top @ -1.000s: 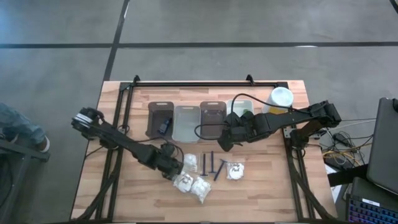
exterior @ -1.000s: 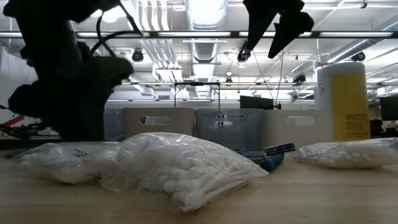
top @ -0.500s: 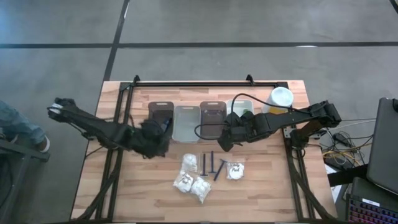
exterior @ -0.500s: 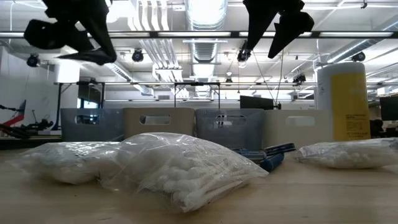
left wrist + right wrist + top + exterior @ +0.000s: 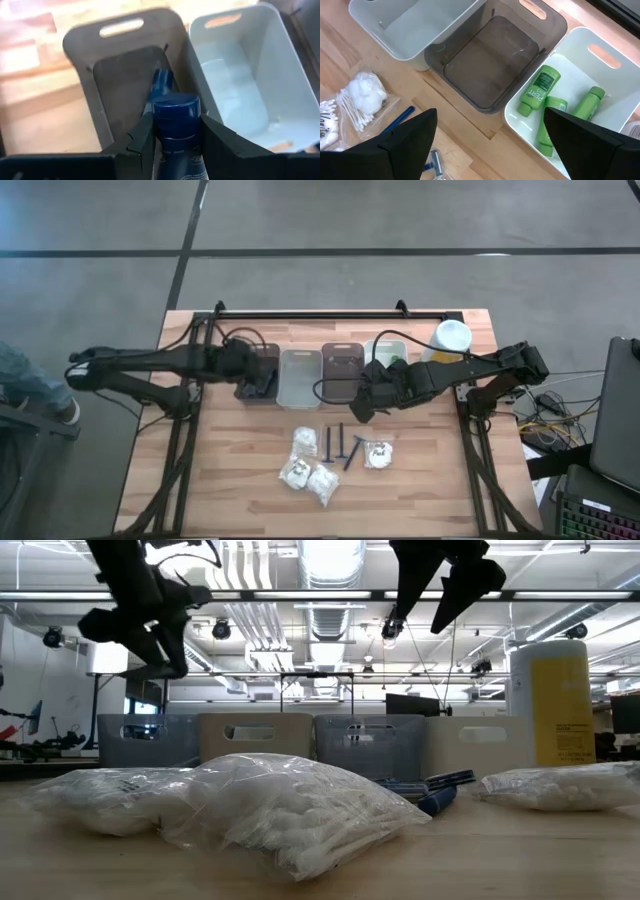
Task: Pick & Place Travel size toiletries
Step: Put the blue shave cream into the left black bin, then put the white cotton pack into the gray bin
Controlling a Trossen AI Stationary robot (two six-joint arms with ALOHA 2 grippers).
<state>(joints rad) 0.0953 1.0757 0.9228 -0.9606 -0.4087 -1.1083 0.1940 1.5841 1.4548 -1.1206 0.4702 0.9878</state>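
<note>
At upper left of the high view, the left gripper (image 5: 172,145) clamps a dark blue bottle (image 5: 176,135) over the grey bin (image 5: 85,75), seemingly poised to drop it beside a matching one; the right gripper (image 5: 490,145) waits spread wide, empty, above the green bottles (image 5: 540,90)
</note>
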